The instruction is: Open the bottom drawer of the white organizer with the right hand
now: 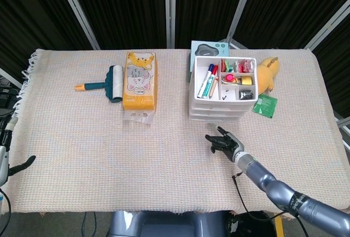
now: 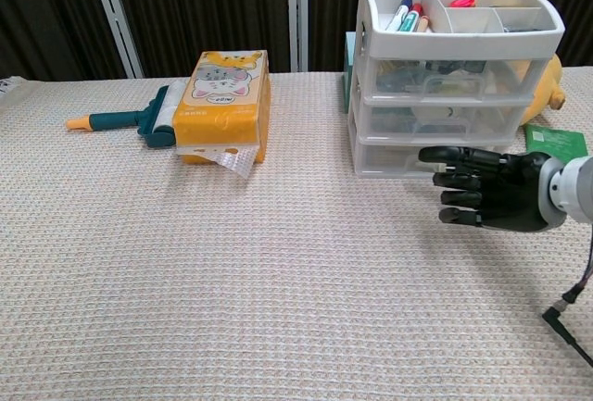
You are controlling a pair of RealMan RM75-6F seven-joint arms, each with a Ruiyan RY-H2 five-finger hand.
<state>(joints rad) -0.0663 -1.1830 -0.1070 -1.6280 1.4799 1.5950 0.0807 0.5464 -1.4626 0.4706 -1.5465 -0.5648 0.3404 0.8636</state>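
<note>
Two hands show at the near edge of the table; the left hand [image 1: 6, 157] sits at the far left border, partly cut off, with one finger stretched out toward the cloth, and it is open; the right hand [image 2: 491, 188] hangs just in front of the white organizer [image 2: 454, 72], black fingers [image 2: 454, 155] apart and pointing leftward, holding nothing. Just beyond it, the bottom drawer [image 2: 431, 154] sits flush with the drawers above, closed; the open top tray holds markers [image 1: 208, 80] and small bright items. Left of the organizer lies an orange tissue pack [image 1: 139, 80], with a teal lint roller [image 1: 106, 84] beside it; a green packet [image 1: 265, 105] and a yellow plush toy [image 1: 266, 71] lie right of the organizer.
</note>
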